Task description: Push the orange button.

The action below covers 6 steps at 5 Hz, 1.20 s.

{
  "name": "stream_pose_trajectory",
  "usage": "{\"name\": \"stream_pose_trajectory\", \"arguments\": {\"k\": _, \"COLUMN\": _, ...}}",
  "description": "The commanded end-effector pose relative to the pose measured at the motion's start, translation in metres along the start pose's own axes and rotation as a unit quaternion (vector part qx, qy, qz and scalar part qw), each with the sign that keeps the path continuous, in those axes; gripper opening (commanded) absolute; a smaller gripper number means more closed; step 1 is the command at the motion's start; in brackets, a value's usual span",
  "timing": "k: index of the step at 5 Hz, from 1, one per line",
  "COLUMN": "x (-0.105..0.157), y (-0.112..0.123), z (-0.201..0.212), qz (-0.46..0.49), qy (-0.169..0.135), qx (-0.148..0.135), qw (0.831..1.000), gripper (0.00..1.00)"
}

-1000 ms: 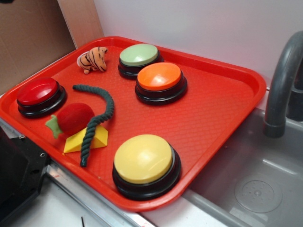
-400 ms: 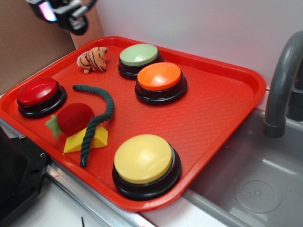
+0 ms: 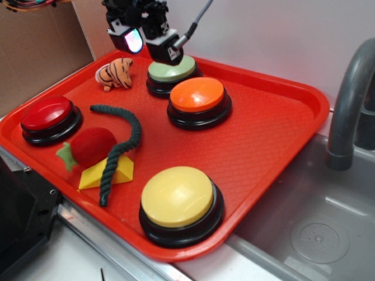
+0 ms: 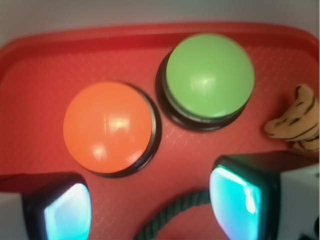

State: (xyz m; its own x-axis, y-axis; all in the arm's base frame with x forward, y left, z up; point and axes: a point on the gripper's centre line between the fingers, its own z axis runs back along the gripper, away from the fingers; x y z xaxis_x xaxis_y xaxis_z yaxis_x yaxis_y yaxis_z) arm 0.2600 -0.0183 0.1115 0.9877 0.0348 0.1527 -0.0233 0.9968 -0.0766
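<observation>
White wall behind, cardboard panel upper left, grey sink basin (image 3: 316, 228) and faucet (image 3: 350, 99) at right; a red tray (image 3: 263, 146) fills most of the exterior frame. Orange button (image 3: 197, 95) sits upper center of the tray on its black base, just beside and below-right of the green button (image 3: 171, 71); nothing is touching it. Red button (image 3: 47, 115) at the left edge, yellow button (image 3: 177, 197) at lower center, well apart from the orange one. Left-center cluster: red plush strawberry (image 3: 91, 146), yellow wedge (image 3: 111, 172), dark green rope (image 3: 120, 146) draped over the wedge. Striped tiger toy (image 3: 115, 73) upper left of the tray, beside the green button. Hand (image 3: 149, 44) hangs at top center, above the green button and tiger, up-left of the orange button and not over it in the exterior view. Wrist view: orange button (image 4: 107, 127) left of center, green button (image 4: 210, 75) upper right, nearly touching; tiger (image 4: 297, 125) at right edge, rope (image 4: 172, 220) at bottom. Fingers (image 4: 240, 197) are spread wide, glowing cyan pads at both bottom corners, gripping nothing.
</observation>
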Motion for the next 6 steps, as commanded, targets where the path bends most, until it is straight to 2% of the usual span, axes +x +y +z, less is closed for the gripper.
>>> {"name": "stream_pose_trajectory", "arguments": {"k": 1, "x": 0.012, "y": 0.0, "z": 0.015, "qz": 0.001, "qy": -0.03, "qx": 0.0, "qw": 1.0, "gripper": 1.0}}
{"name": "stream_pose_trajectory", "arguments": {"k": 2, "x": 0.028, "y": -0.019, "z": 0.003, "qz": -0.011, "qy": -0.015, "qx": 0.01, "qw": 1.0, "gripper": 1.0}}
{"name": "stream_pose_trajectory", "arguments": {"k": 3, "x": 0.036, "y": -0.04, "z": -0.001, "qz": 0.022, "qy": 0.014, "qx": 0.025, "qw": 0.999, "gripper": 1.0}}
{"name": "stream_pose_trajectory", "arguments": {"k": 4, "x": 0.041, "y": -0.042, "z": -0.011, "qz": 0.03, "qy": 0.041, "qx": 0.048, "qw": 0.998, "gripper": 1.0}}
{"name": "stream_pose_trajectory", "arguments": {"k": 5, "x": 0.037, "y": -0.033, "z": -0.021, "qz": 0.017, "qy": 0.046, "qx": 0.079, "qw": 0.996, "gripper": 1.0}}
{"name": "stream_pose_trajectory", "arguments": {"k": 6, "x": 0.028, "y": -0.025, "z": -0.029, "qz": 0.007, "qy": 0.043, "qx": 0.096, "qw": 0.994, "gripper": 1.0}}
